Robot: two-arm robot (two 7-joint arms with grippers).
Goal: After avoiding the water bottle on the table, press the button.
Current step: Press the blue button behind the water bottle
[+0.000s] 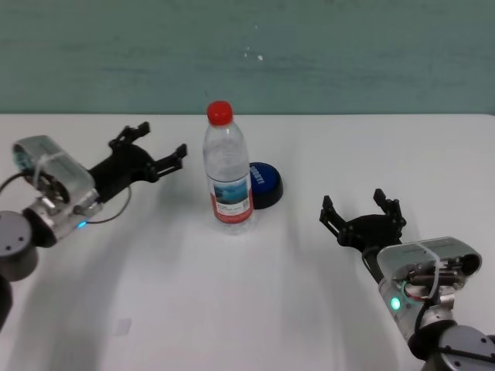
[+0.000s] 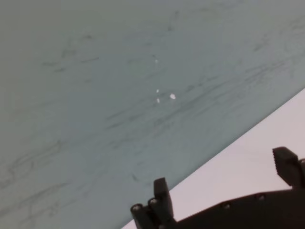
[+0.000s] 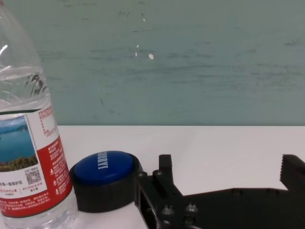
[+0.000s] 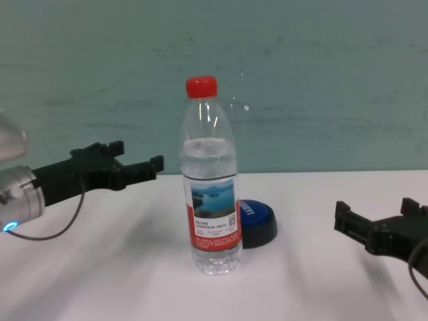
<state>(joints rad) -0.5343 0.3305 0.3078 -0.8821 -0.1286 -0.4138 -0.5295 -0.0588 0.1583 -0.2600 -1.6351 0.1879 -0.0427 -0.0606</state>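
Water bottle (image 1: pixel 227 171) upright mid-table (image 1: pixel 232 309), red cap on. Blue button (image 1: pixel 263 182) sits just behind it and to its right, touching or nearly touching the bottle's base; can't tell which. Left gripper (image 1: pixel 155 151) hovers over the table left of the bottle, fingers spread wide, holding nothing, pointed toward the back wall, past the bottle. Right gripper (image 1: pixel 362 212) hovers over the table, to the right of the button and nearer the robot, well apart from it, fingers wide, holding nothing.
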